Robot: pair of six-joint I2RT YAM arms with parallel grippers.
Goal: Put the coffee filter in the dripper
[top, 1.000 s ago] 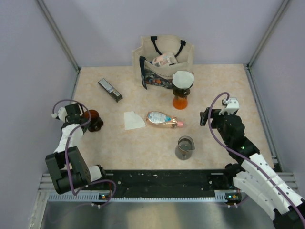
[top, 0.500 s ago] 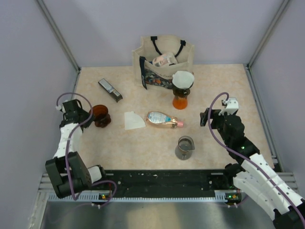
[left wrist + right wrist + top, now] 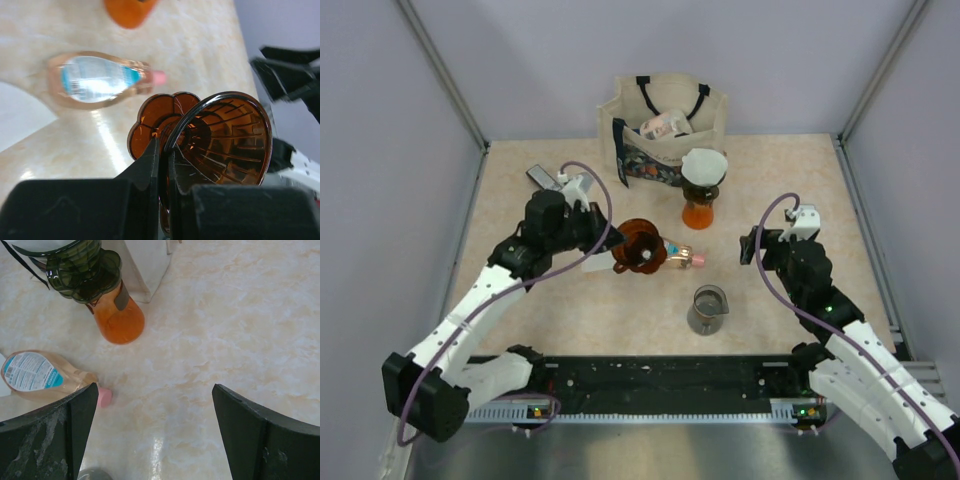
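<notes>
Two arms: the left gripper carries the load; the right gripper hangs idle on its own side with its fingers spread wide and nothing between them.
Left fingers: clamped on the rim wall of the amber dripper, one finger inside the cone and one outside.
Dripper position: over mid-table, tilted, overlapping the near end of the lying bottle in the top view; it looks lifted clear of the table.
Filter: the white coffee filter lies flat on the table just left of the bottle, partly hidden under the left arm from above.
Step in hand: probably bringing the dripper to a working spot; the filter is not yet picked up.
Next move: likely to set the dripper down upright on top of the glass beaker, mouth up, then release it so a hand is free for the filter.
Risk: a tilted set-down could tip it.
Change since a second ago: the dripper was at the far left edge of the table; the left arm has swung it to the centre. The right arm has not moved.
</notes>
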